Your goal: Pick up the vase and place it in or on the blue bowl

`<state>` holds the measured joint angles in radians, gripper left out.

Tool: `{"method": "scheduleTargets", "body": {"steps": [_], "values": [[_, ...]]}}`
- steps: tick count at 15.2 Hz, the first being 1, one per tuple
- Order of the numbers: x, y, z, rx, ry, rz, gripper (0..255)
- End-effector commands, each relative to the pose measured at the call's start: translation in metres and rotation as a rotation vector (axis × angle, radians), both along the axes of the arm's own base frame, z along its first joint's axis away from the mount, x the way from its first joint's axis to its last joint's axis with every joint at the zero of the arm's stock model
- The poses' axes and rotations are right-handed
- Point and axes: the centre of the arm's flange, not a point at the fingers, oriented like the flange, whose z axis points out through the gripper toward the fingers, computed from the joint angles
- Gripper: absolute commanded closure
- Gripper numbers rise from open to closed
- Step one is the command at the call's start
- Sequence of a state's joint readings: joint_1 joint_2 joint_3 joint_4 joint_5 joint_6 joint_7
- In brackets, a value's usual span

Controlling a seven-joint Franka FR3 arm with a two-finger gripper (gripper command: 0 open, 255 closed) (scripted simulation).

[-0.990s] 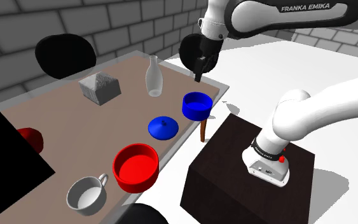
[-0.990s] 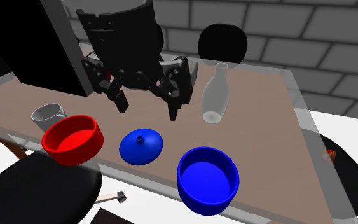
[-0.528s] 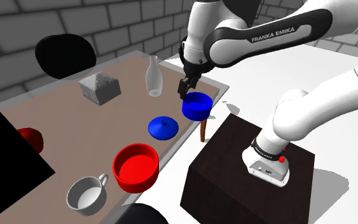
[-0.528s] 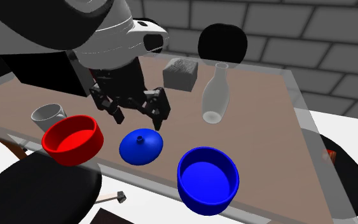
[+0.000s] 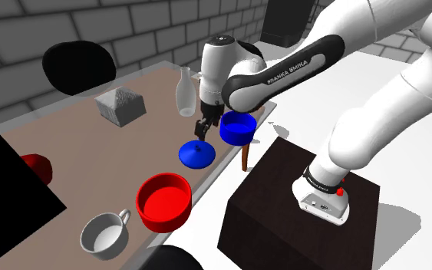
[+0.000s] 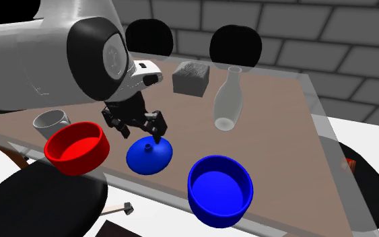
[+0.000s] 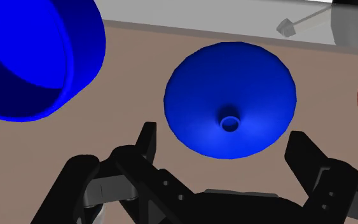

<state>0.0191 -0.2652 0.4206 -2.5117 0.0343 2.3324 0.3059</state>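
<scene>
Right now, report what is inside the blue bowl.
Nothing shows inside the blue bowl: its interior is bare blue. The vase stands on the table, apart from it. The bowl's near inner wall is hidden behind its own rim.

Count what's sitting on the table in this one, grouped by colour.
Blue: 2, blue bowl, blue dome
Red: 2, red bowl, partly hidden red object
Grey or white: 3, vase, block, mug
Total: 7
</scene>
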Motion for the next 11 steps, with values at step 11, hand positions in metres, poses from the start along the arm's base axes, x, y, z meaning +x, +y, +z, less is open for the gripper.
{"method": "scheduleTargets", "body": {"steps": [11], "values": [[0.021, 0.022, -0.076, 0.000, 0.000, -0.001, 0]]}}
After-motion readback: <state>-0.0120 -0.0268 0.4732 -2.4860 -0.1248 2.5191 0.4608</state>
